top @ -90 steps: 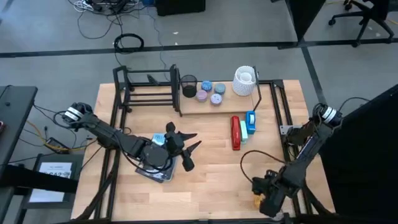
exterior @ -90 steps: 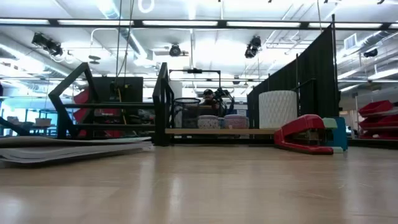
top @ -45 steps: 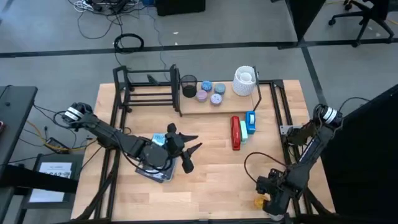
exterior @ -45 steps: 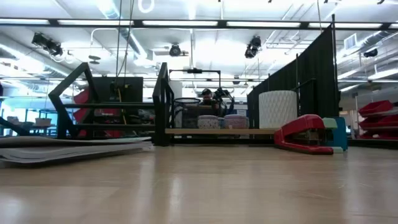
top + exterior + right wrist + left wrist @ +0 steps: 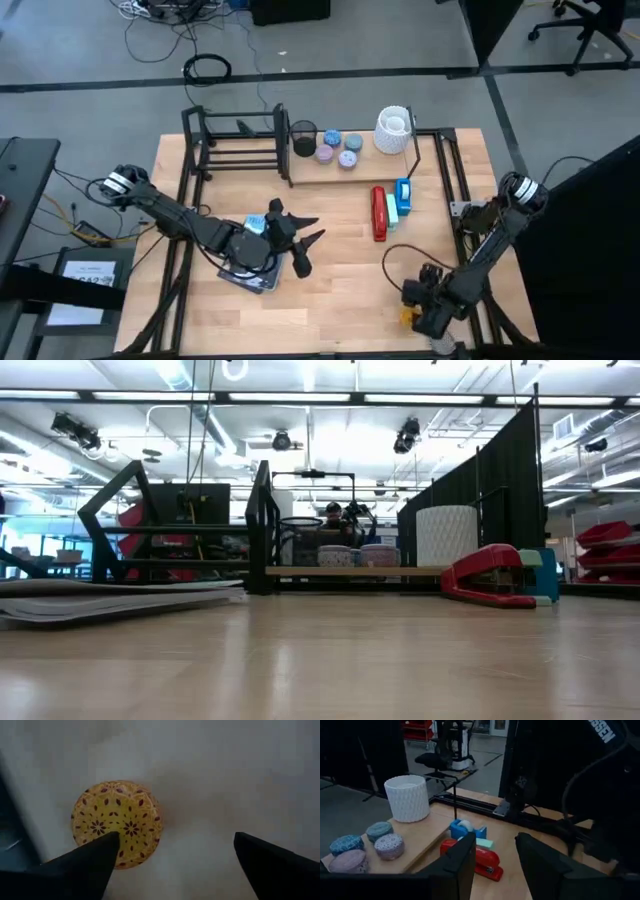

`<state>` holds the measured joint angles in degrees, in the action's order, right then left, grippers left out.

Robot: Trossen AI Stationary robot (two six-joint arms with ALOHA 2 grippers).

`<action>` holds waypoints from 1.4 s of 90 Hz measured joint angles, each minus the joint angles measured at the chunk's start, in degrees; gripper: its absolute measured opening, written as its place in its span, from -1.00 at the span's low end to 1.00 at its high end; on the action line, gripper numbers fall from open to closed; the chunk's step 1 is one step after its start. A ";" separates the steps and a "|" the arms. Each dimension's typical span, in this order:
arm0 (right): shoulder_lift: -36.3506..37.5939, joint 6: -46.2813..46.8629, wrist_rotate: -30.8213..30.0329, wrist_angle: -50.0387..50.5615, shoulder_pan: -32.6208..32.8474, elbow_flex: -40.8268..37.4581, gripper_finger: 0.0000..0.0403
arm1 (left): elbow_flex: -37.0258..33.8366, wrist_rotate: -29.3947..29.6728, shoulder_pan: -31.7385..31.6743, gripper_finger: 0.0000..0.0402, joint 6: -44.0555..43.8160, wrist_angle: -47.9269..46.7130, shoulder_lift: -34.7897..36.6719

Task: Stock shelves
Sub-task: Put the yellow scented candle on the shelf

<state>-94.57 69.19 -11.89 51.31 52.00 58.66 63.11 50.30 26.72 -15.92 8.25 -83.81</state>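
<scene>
Pale wooden tabletop (image 5: 340,290) fills my overhead feed, and the shelves (image 5: 300,150) sit along its far edge: a black barred rack at the left joined to a narrow board that already carries a dark mesh cup (image 5: 303,138), four small round tins (image 5: 338,148) and a white ribbed pot (image 5: 394,130). Just in front of the board lie a red stapler (image 5: 379,214) and a blue tape dispenser (image 5: 403,196). My right gripper (image 5: 425,305) is down at the near right corner of the table, well apart from the shelves, and its wrist camera looks straight down on a yellow patterned round tin (image 5: 116,824). The fingers (image 5: 82,865) stand wide apart with nothing between them; one tip overlaps the tin's edge in that view, the other sits well off to the side, so the tin lies toward one finger rather than midway. I judge I need to shift across before closing, and being round, the tin has no long axis to line up with. The carry then runs away from me toward the board. My left gripper (image 5: 290,240) waits over papers (image 5: 245,270) near the table's left-centre, fingers spread and empty; the right arm is far nearer the tin.
</scene>
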 joint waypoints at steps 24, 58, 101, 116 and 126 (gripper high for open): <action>6.54 -8.13 -8.93 -2.19 -1.49 -0.32 0.73 | 0.00 -0.02 0.00 -0.37 -0.15 -0.02 0.00; 4.16 -8.41 -10.59 -6.48 -1.59 -4.33 0.85 | 0.00 -1.01 0.71 -0.37 -1.25 -0.41 -1.04; -1.05 -12.48 -3.33 -11.28 -4.28 -5.54 0.39 | -0.01 -3.45 0.83 -0.37 -2.56 -0.09 -3.23; -0.45 -11.97 -2.73 -7.67 -4.28 -5.50 0.30 | -0.02 -3.45 0.81 -0.37 -2.58 0.00 -3.23; -0.41 -11.90 -1.71 -6.34 -4.28 -5.47 0.34 | 0.00 -3.45 0.81 -0.37 -2.58 -0.01 -3.23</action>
<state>-94.98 57.29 -13.60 44.97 47.72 53.19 63.11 46.85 27.53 -18.50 8.24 -87.05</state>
